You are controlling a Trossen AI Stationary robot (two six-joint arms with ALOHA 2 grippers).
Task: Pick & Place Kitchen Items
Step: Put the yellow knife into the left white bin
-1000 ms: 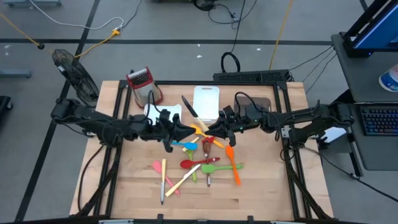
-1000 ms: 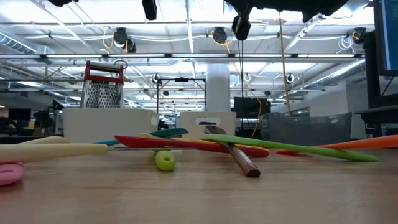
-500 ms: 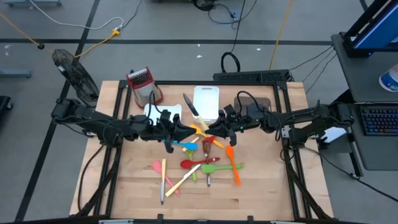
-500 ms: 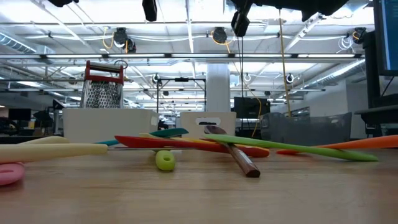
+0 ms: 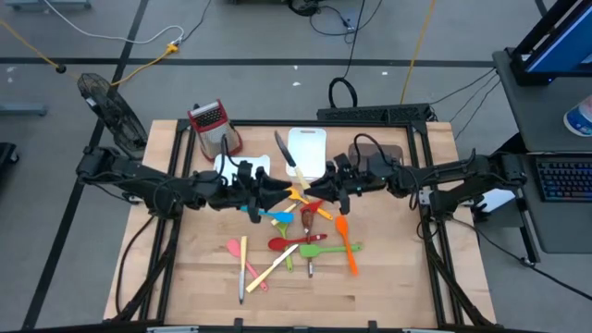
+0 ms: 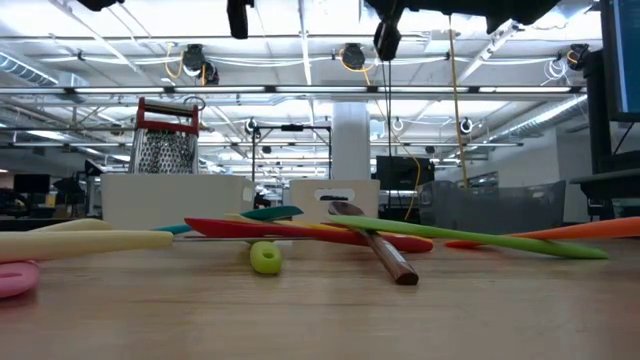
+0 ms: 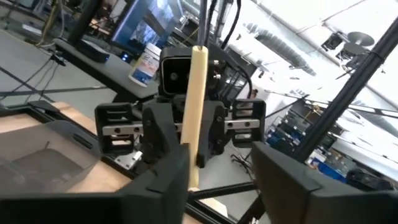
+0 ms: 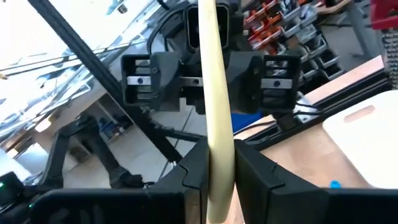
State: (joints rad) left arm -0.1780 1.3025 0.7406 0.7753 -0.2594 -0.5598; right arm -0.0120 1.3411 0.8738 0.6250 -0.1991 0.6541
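Facing each other above the table's middle in the high view, the left gripper [image 5: 269, 193] and right gripper [image 5: 314, 192] met over the utensil pile [image 5: 296, 236], near a white tray [image 5: 307, 148] and grater [image 5: 210, 125].
Low view: red spatula [image 6: 300, 230], green utensil [image 6: 470, 238], cream stick [image 6: 85, 241] lay on the tabletop.
Left wrist view: fingers [image 7: 163, 180] stood parted around the cream knife handle [image 7: 195, 87]; contact unclear.
Right wrist view: jaws clamped on that handle [image 8: 216, 93].

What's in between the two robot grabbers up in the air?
A knife with a cream handle. The right gripper is shut on it, and its far end points clear of the open fingers of the left gripper. Both wrist views show this.
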